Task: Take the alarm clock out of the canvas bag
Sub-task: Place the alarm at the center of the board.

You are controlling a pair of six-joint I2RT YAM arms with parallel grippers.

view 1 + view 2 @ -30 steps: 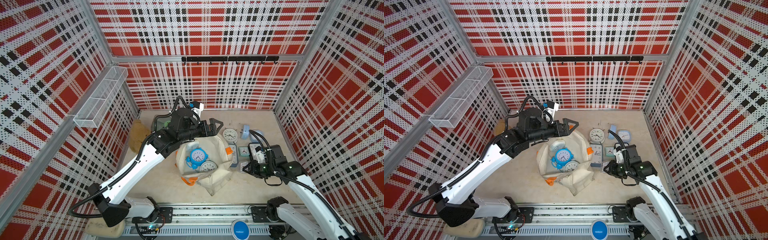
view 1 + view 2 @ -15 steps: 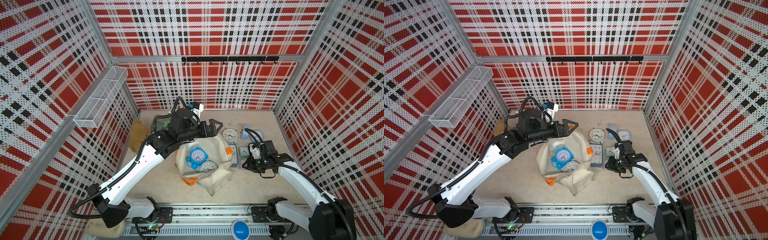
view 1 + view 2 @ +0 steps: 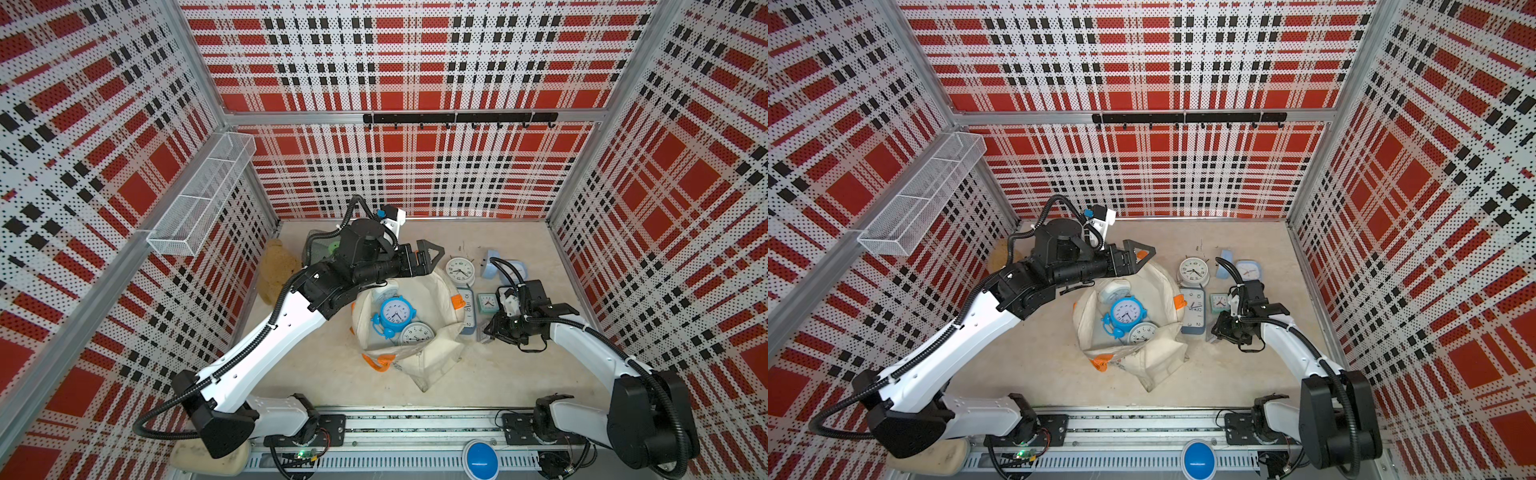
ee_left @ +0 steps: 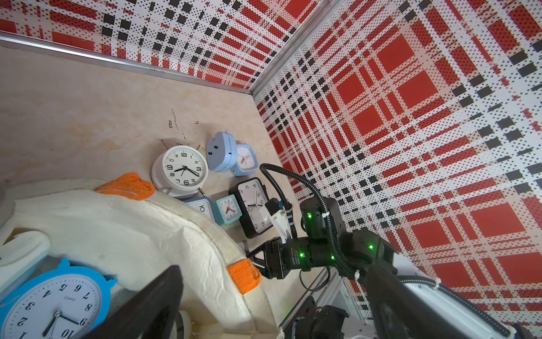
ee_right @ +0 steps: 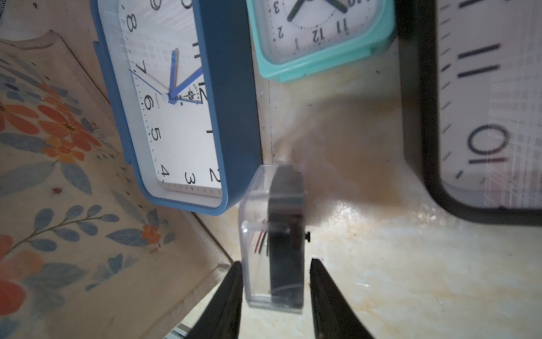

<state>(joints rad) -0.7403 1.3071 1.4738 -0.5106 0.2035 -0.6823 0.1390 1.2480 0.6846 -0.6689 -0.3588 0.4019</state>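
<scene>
Right arm's elbow has swung in at the near right, and the right gripper [image 3: 485, 332] has loosened just right of the canvas bag [image 3: 442, 291].
In both top views the left gripper [image 3: 1144, 254] hangs wide open and empty over the bag's far rim. The blue alarm clock [image 3: 392, 313] lies face up inside, with bare table [image 3: 332, 374] to the left. Left wrist view: a white round clock [image 4: 181, 171] sits just beyond the rim. Right wrist view: the fingers [image 5: 228, 299] flank a clear clock [image 5: 275, 234] without gripping it, a slight gap on one side.
</scene>
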